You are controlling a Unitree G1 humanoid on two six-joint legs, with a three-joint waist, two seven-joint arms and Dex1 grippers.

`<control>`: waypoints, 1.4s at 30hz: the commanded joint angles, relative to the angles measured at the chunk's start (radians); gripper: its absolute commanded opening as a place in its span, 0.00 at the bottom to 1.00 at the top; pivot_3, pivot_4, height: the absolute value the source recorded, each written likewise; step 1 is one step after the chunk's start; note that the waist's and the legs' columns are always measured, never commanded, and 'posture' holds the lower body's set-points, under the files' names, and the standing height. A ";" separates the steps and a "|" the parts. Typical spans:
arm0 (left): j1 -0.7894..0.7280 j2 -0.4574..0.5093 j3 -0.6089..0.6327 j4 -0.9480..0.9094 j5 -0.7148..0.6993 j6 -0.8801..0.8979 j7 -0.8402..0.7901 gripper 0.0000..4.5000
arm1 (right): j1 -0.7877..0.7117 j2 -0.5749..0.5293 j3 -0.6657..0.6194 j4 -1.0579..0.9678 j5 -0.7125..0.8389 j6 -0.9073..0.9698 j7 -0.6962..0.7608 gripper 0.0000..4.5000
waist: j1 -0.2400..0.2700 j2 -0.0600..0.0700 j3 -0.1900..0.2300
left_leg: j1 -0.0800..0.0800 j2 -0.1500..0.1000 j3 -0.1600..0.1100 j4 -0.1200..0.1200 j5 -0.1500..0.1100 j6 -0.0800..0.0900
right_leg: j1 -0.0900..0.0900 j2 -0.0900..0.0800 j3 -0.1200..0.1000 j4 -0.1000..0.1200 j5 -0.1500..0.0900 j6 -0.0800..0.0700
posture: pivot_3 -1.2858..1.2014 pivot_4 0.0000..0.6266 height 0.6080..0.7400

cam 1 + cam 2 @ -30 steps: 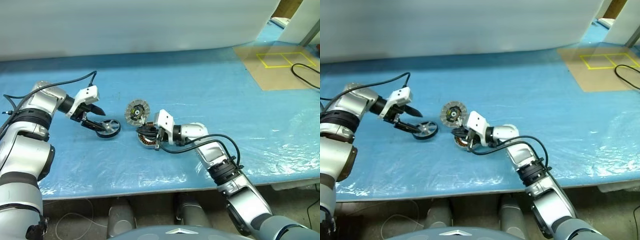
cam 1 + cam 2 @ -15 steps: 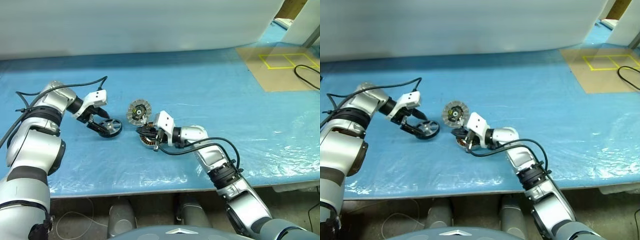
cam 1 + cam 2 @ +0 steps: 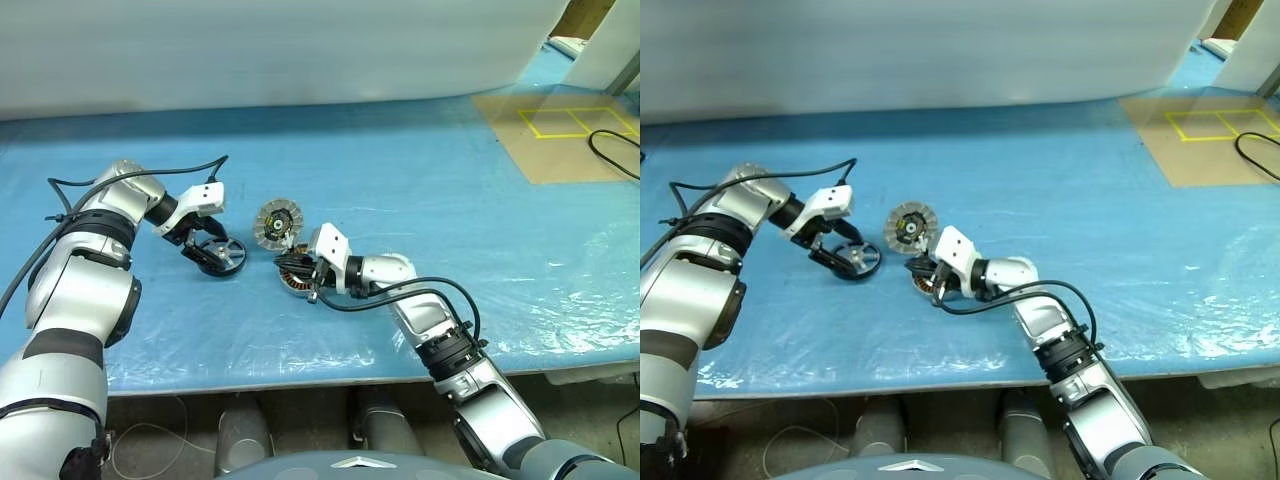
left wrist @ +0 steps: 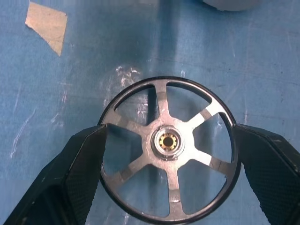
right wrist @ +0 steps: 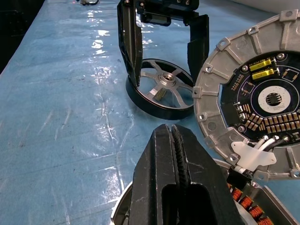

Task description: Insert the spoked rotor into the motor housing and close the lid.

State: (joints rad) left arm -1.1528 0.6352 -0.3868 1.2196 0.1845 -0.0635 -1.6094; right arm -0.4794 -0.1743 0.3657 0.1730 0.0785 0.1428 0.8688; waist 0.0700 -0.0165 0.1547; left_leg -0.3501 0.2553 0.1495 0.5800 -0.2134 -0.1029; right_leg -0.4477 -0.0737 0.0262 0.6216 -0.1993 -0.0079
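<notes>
**Rotor not yet lifted**

The rotor (image 3: pixel 220 254) lay flat on the bench (image 3: pixel 420 190), left of the housing (image 3: pixel 295 277), inside the wide-open left hand (image 4: pixel 168 168). The right hand (image 5: pixel 176 140), shut and empty, rested at the housing. The lid (image 3: pixel 276 223) leaned just behind it. Insertion and closing remained.

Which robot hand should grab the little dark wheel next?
Left. The left gripper is open with one finger on each side of the spoked rotor. The right gripper is shut, over by the motor housing.
</notes>
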 commanded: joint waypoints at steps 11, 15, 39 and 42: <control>-0.037 0.033 -0.045 0.010 -0.007 -0.011 -0.005 1.00 | -0.002 0.000 -0.001 -0.043 0.003 -0.007 -0.004 0.01 | 0.000 0.000 0.000 | 0.000 0.000 0.000 -0.001 0.000 0.000 | 0.000 0.000 0.000 -0.001 0.000 0.000 | 0.52 0.24 1.00; -0.035 0.044 -0.077 -0.001 -0.038 -0.005 -0.005 1.00 | -0.004 0.000 -0.001 -0.038 0.000 -0.010 -0.004 0.01 | 0.000 0.000 0.000 | 0.000 0.000 0.000 -0.001 0.000 0.000 | 0.000 0.000 0.000 -0.001 0.000 0.000 | 0.52 0.24 1.00; 0.000 0.103 -0.218 -0.114 -0.231 0.072 -0.005 0.91 | -0.009 0.005 0.000 -0.013 -0.015 -0.023 0.000 0.00 | 0.000 0.000 0.000 | 0.001 0.000 0.000 -0.002 0.000 0.000 | 0.000 0.000 0.000 -0.002 0.000 0.000 | 0.52 0.24 1.00; 0.000 0.104 -0.227 -0.117 -0.242 0.080 -0.005 0.91 | -0.010 0.005 0.000 -0.011 -0.016 -0.025 -0.001 0.00 | 0.000 0.000 0.000 | 0.001 0.000 0.000 -0.002 0.000 0.000 | 0.000 0.000 0.000 -0.002 0.000 0.000 | 0.52 0.24 1.00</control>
State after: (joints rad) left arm -1.1404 0.7165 -0.6012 1.1239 -0.0335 0.0097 -1.6095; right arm -0.4735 -0.1746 0.3670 0.1778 0.0591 0.1385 0.8692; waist 0.0698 -0.0163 0.1550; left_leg -0.3492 0.2555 0.1495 0.5781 -0.2135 -0.1031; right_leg -0.4476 -0.0738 0.0262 0.6191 -0.1993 -0.0079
